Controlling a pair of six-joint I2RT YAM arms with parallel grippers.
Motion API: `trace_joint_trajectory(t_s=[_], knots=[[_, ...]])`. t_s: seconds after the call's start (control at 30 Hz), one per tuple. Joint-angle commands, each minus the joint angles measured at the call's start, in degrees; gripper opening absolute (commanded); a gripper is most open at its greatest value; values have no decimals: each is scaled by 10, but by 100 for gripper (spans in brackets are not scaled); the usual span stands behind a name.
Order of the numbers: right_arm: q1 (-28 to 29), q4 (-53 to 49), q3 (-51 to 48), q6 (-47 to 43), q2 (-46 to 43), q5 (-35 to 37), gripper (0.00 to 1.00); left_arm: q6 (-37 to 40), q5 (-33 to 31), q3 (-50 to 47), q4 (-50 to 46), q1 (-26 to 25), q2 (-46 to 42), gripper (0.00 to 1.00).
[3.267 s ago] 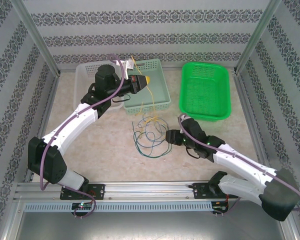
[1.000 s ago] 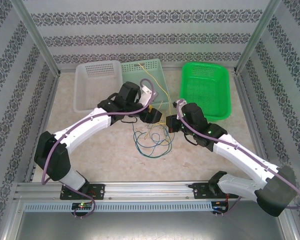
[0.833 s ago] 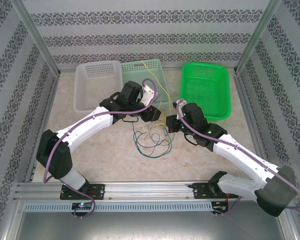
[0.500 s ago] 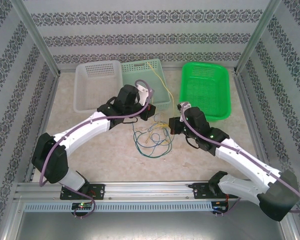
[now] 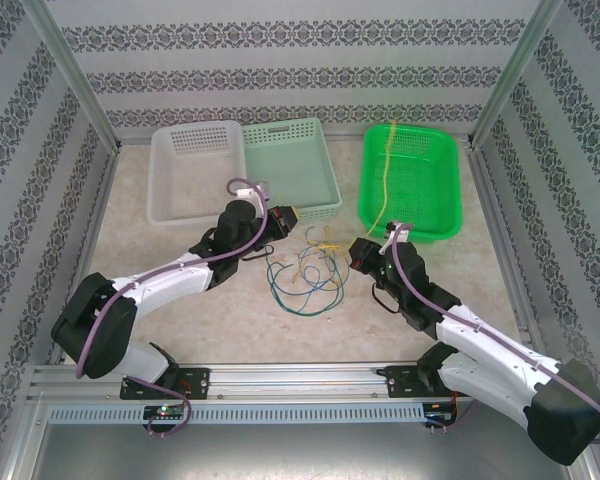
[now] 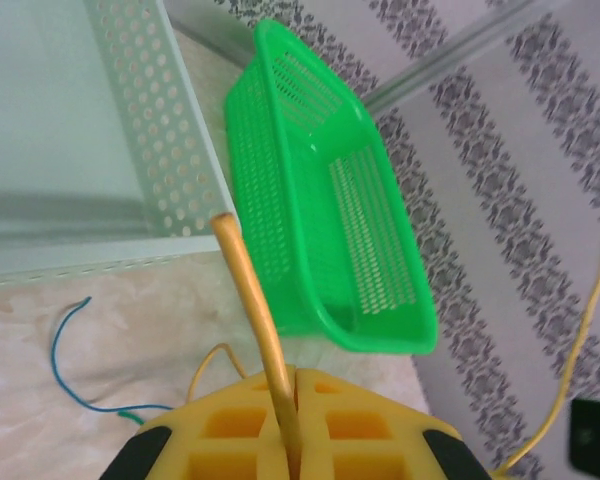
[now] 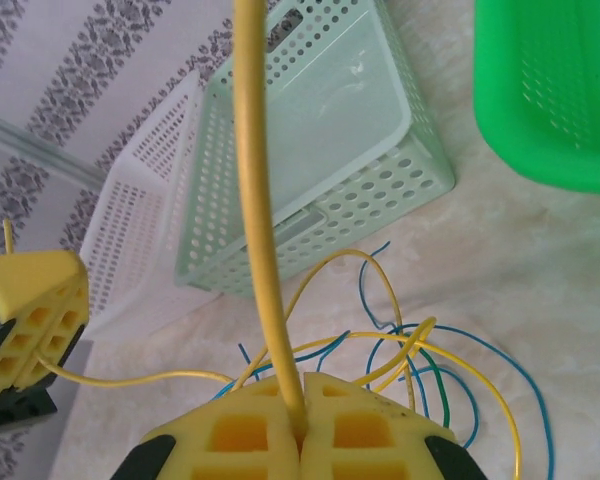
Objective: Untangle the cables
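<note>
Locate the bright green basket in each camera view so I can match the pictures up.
Top external: the bright green basket sits at upper right, near the back wall.
Left wrist: the basket fills the centre, running from the top down to the lower right.
Right wrist: the basket is in the top right corner, cut off by the frame.
Shared landmark: the mint basket beside it.

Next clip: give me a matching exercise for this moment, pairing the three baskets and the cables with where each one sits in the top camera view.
Things:
1. white basket
2. mint basket
3. bright green basket
4. cables

Places:
A. back right
B. tangled heap in front of the baskets
C. back left
D. back middle, between the other two baskets

Pairs: 1-C; 2-D; 3-A; 4-B
</note>
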Motion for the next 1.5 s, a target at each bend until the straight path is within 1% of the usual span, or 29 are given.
trace_joint_trajectory(t_s=[0.0,0.1,0.27,0.5,0.6,0.67,0.7,0.73,0.77,0.83,0.87,0.9,0.97,1.03,1.07,1.13,1.23,1.37,1.4,1.47], knots=[[-5,106,-30,94,-14,43,0,-106,-30,-24,132,7,4,0],[-5,146,-67,126,-34,69,0,-132,-43,-40,151,7,10,0],[-6,146,-94,151,-87,99,0,-174,-64,-62,170,7,13,0],[-6,165,-123,193,-108,109,0,-179,-58,-46,142,3,21,0],[-5,160,-115,187,-101,102,0,-173,-52,-33,130,-3,26,0],[-4,146,-100,170,-95,91,0,-162,-43,-17,97,-5,26,0],[-3,132,-89,158,-94,87,0,-156,-43,-13,81,-4,24,2],[-2,114,-77,140,-94,83,0,-148,-46,-9,60,-4,17,14],[-2,93,-64,124,-94,81,0,-136,-52,-6,33,-4,8,32],[-1,57,-45,100,-97,79,0,-93,-66,9,-42,-4,-19,48],[-2,34,-38,91,-98,79,0,-56,-74,21,-88,-4,-35,58],[-2,11,-24,83,-98,78,0,-20,-81,37,-135,-4,-51,75],[-2,-16,-11,70,-93,70,0,53,-94,71,-229,-5,-70,90],[-1,-39,-2,55,-81,60,0,129,-102,117,-333,-5,-72,98],[-1,-52,3,48,-74,55,0,162,-108,140,-383,-5,-69,100],[1,-63,11,38,-60,41,0,216,-94,152,-414,-4,-70,100],[3,-72,22,23,-47,20,0,281,-27,144,-400,-5,-71,96],[4,-88,34,6,-52,1,0,361,48,150,-400,-6,-43,84],[4,-98,39,2,-58,-2,0,387,69,157,-412,-7,-34,79],[2,-119,51,-5,-67,-9,0,441,92,171,-441,-16,-19,73]])
